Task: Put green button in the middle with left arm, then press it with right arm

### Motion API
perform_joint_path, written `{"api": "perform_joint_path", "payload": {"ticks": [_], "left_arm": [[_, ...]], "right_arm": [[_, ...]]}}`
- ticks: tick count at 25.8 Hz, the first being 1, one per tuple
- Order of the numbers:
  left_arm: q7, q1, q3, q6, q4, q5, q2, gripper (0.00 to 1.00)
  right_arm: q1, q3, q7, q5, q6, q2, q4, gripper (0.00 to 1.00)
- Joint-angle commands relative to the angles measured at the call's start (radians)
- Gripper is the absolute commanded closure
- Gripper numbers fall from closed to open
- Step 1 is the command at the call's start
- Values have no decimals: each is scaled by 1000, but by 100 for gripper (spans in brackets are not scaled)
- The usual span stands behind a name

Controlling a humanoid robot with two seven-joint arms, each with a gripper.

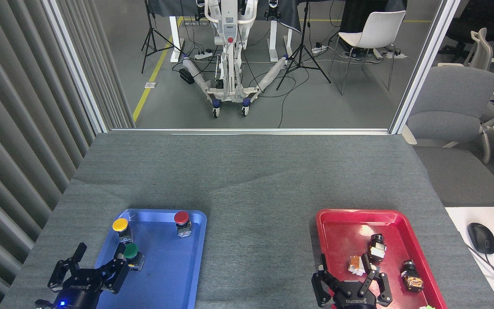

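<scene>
Head view looks down on a grey cloth (pixel 247 180) that covers the table, with a blue tray (pixel 165 279) near left and a red tray (pixel 341 227) near right.

At the near left corner the left gripper (pixel 94 262) comes up from the bottom edge, a blue light glowing at its base and white lettering across its palm. Its fingers are spread open and point away toward the far side; one finger (pixel 79 252) stands over the cloth left of the tray, and the other reaches over the tray's near left part. Nothing is held between them.

Just beyond that right-hand finger stands the green button (pixel 131 252), upright in the blue tray, with a round dark-green cap on a short grey body. Whether a fingertip touches it cannot be told. A yellow button (pixel 120 225) stands just beyond it near the tray's far left corner, and a red button (pixel 181 217) stands by the far rim further right. The cloth between the two trays is bare.

At the near edge the right gripper (pixel 350 277) rises over the near part of the red tray, fingers splayed open and pointing away, holding nothing. Small parts lie in that tray: an orange and white block (pixel 355 263) just beyond the fingers, a black part (pixel 377 246) past it, and a black and orange part (pixel 412 274) further right.
</scene>
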Motion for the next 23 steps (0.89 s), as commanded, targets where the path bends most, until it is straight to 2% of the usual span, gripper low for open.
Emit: {"api": "perform_joint_path", "payload": {"ticks": [1, 23], "left_arm": [[0, 2, 0, -21, -1, 0, 1, 0], [-3, 1, 2, -15, -1, 2, 1, 0]], "right_arm": [[1, 0, 0, 0, -1, 0, 0, 1], [17, 0, -3, 0, -6, -2, 0, 1]]}}
